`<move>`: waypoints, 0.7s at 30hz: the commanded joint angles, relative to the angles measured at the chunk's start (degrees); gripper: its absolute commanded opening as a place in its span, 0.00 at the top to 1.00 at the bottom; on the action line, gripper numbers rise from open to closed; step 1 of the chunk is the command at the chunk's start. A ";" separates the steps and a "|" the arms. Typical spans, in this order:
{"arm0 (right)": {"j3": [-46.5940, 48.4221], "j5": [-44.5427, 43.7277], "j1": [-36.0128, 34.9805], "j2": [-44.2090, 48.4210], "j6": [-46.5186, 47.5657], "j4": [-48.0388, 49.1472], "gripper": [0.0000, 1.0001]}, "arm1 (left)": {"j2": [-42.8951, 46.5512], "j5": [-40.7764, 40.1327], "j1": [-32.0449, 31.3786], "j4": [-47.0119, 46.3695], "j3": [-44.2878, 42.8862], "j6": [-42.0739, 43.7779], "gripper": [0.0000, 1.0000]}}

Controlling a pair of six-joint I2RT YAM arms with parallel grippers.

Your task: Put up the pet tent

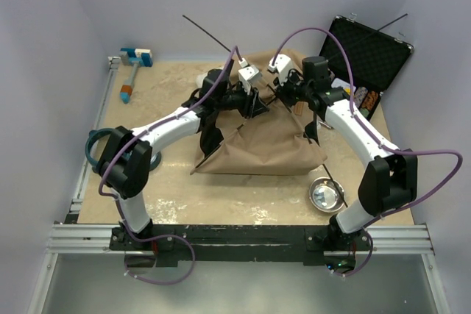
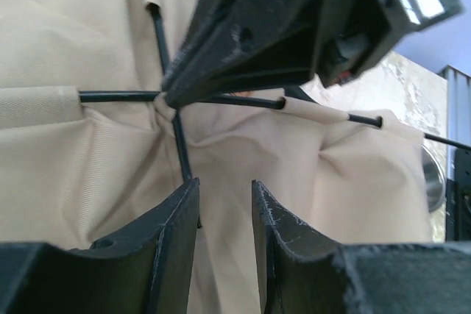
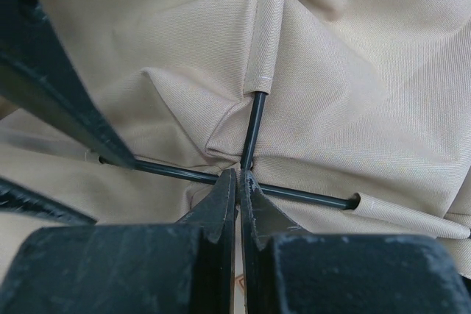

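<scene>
Though both arms meet over the tent (image 1: 257,145), it is far from standing. The tan cloth is held up well off the counter (image 1: 169,196) at the two hands, slack and creased, with no doorway opened up that I can see. The poles (image 3: 254,123) are threaded through their sleeves and cross at the crown, so that much looks done. Two free ends jut out past the hands toward the far wall. The right hand (image 3: 237,178) has its fingers all but together, the tips pinching right where the poles cross. The left hand (image 2: 224,189) faces it from the other side, fingers parted with a clear gap and nothing between them. The crossing sits just ahead of its tips, and one pole runs down toward the gap. What is left, as I judge it, is the main work: bowing the poles and seating their ends so the cloth draws taut into a dome. A bowl (image 1: 324,194) sits well behind the right hand, near that arm's base.
</scene>
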State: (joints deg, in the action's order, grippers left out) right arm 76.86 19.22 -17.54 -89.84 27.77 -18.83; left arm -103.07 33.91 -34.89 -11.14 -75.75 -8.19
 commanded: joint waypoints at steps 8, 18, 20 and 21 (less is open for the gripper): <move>2.86 1.96 0.49 1.95 -1.40 3.62 1.00 | -3.63 -3.06 -1.31 -7.15 -1.25 -0.17 0.62; 3.91 2.49 0.58 1.51 -1.40 3.45 1.00 | -2.06 -1.57 -1.58 -4.60 1.03 2.03 1.00; 3.91 2.75 0.58 1.51 -1.32 3.36 1.00 | -1.00 -1.31 -1.41 -3.20 2.17 3.17 1.00; 3.82 2.84 0.58 1.51 -1.40 3.36 1.00 | -0.56 -1.39 -1.40 -2.84 2.88 3.96 1.00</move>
State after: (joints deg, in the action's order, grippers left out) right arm 76.93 20.67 -17.26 -89.84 26.85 -19.81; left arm -107.11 29.78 -35.64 -16.03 -75.26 -7.55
